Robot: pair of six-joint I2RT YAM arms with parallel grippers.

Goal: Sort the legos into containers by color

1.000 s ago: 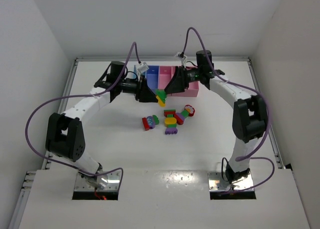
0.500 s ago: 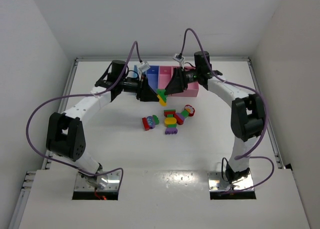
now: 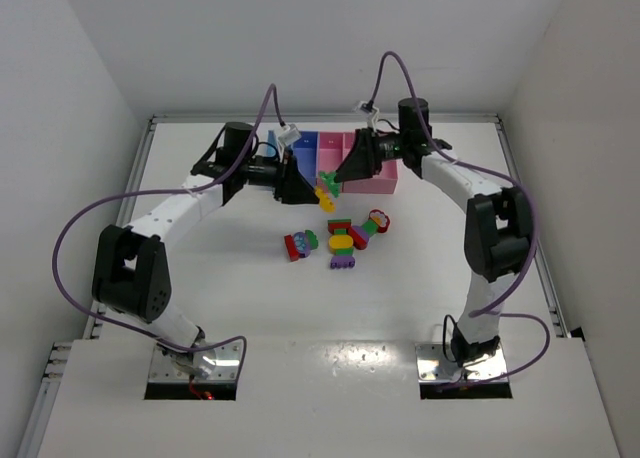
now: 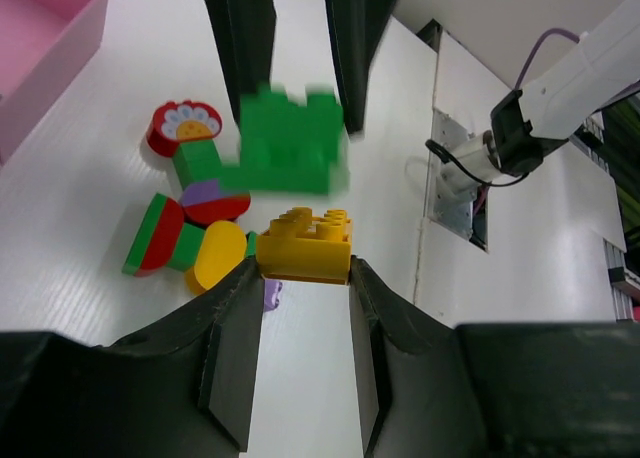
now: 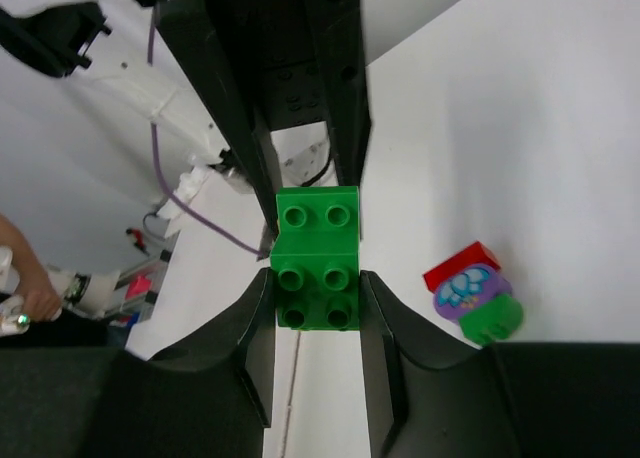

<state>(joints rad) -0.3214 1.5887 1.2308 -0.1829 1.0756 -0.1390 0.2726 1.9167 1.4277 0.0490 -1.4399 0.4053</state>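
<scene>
just near of the containers (image 3: pixel 375 187), above the table (image 3: pixel 250 298): left gripper (image 4: pixel 303 270) clenched on yellow brick (image 4: pixel 306 242), right gripper (image 5: pixel 317 290) clenched on green brick (image 5: pixel 318 256), bricks just apart. advice: carry each over its own compartment, grip firm, release low inside the walls. other legos (image 3: pixel 345 240) lie nearer, mid-table.

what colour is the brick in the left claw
A yellow brick; the left wrist view shows it best.
</scene>
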